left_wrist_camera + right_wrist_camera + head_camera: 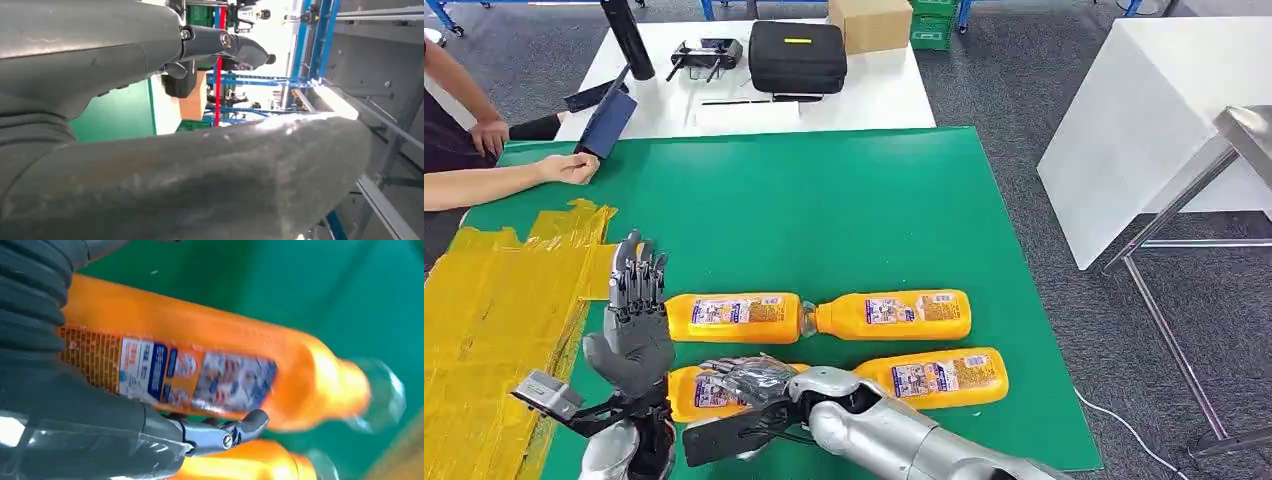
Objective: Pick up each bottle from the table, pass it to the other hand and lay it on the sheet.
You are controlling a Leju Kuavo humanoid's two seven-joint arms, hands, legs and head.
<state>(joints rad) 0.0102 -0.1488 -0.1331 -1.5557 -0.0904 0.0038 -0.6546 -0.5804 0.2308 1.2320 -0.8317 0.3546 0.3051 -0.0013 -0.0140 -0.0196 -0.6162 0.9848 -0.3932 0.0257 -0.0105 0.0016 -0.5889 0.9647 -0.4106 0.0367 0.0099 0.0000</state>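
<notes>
Right hand [749,378] lay on the near-left bottle [692,393], grip unclear. Left hand [632,318] stood raised beside the yellow sheet [499,320], fingers [636,268] spread, empty.

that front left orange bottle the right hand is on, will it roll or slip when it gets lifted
The front left bottle lies on its side with a rounded body, so a nudge would probably roll it on the green mat. It looks full of orange liquid, so likely heavy for its size. Its glossy plastic and label seem smooth, so it may slip in the right hand.
</notes>
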